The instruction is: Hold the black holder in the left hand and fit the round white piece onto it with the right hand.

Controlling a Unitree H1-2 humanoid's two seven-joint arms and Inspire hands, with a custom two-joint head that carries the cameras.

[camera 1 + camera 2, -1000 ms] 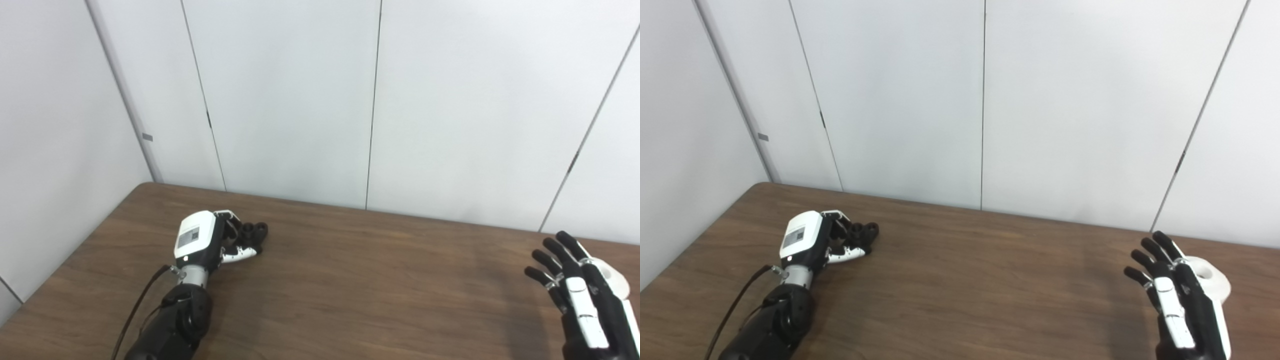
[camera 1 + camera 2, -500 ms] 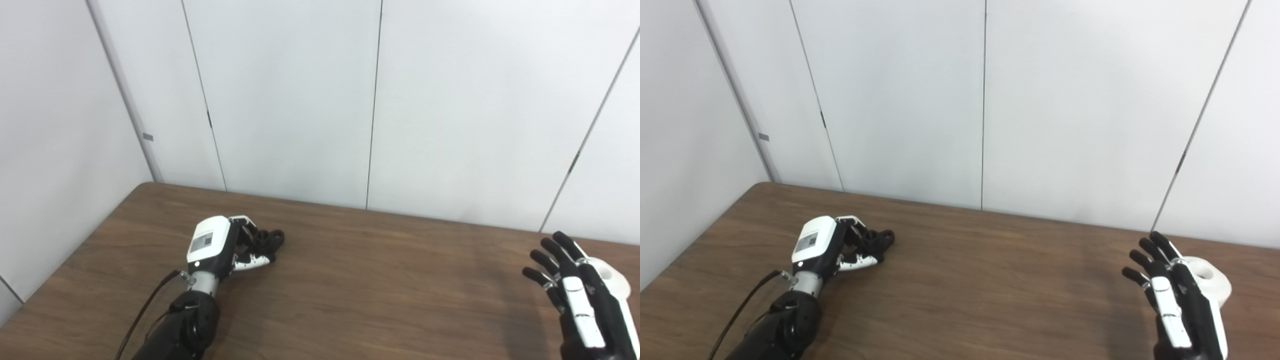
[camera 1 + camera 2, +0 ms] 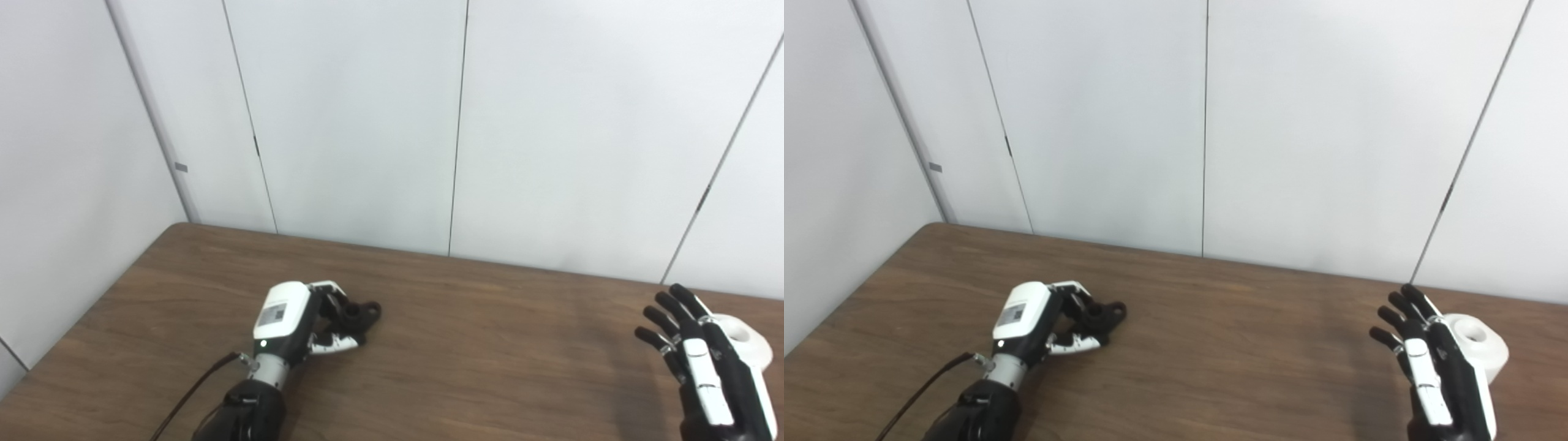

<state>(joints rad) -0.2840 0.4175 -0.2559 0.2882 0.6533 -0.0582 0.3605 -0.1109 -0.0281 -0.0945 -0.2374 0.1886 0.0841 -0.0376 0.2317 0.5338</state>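
Note:
My left hand [image 3: 300,323] is shut on the black holder [image 3: 362,313], whose end sticks out to the right of my fingers, low over the brown table [image 3: 478,343]. It also shows in the right eye view [image 3: 1044,324]. The round white piece [image 3: 1479,346] stands on the table at the far right, with a hole in its top. My right hand [image 3: 1433,367] is open, fingers spread and pointing forward, just left of the white piece and partly in front of it. I cannot tell if it touches the piece.
White wall panels [image 3: 367,122] stand right behind the table's far edge. The table's left corner [image 3: 177,228] is rounded. A black cable [image 3: 196,392] runs along my left forearm.
My left hand has carried the black holder to the right and nearer to me. My right hand has shifted slightly left and forward beside the white piece.

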